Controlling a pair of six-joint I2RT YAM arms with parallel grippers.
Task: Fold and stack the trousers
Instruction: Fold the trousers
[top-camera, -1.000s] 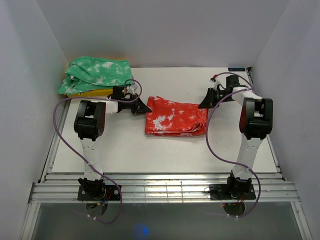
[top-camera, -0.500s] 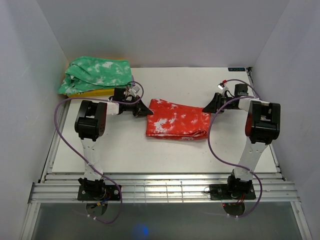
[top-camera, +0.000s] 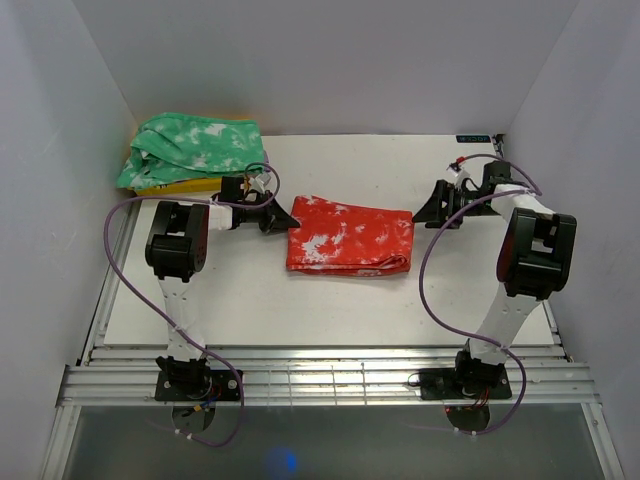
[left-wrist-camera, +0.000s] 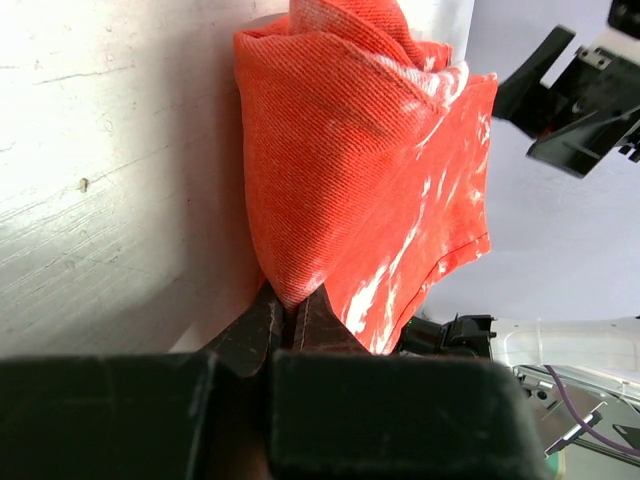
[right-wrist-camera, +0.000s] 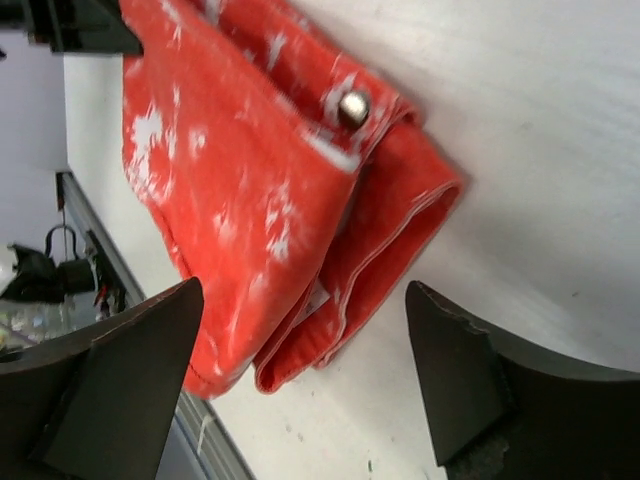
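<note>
The trousers (top-camera: 350, 236), red-orange with white splotches, lie folded into a flat rectangle mid-table. My left gripper (top-camera: 288, 217) is at their left end, shut on a corner of the cloth. The left wrist view shows that corner of the trousers (left-wrist-camera: 360, 170) pinched between the left gripper (left-wrist-camera: 293, 305) tips. My right gripper (top-camera: 427, 211) stands open just off their right edge, touching nothing. In the right wrist view the trousers (right-wrist-camera: 250, 170), with a metal button (right-wrist-camera: 352, 107), lie beyond the wide-apart right gripper (right-wrist-camera: 303, 290).
A green white-mottled garment (top-camera: 190, 148) rests on a yellow cloth (top-camera: 195, 185) at the back left corner. White walls close in three sides. The white table (top-camera: 330, 300) ends at metal rails (top-camera: 330, 380) in front.
My right gripper has opened, let go of the trousers' right end and drawn back to the right. The left gripper, still shut on the cloth, has shifted the trousers slightly left.
</note>
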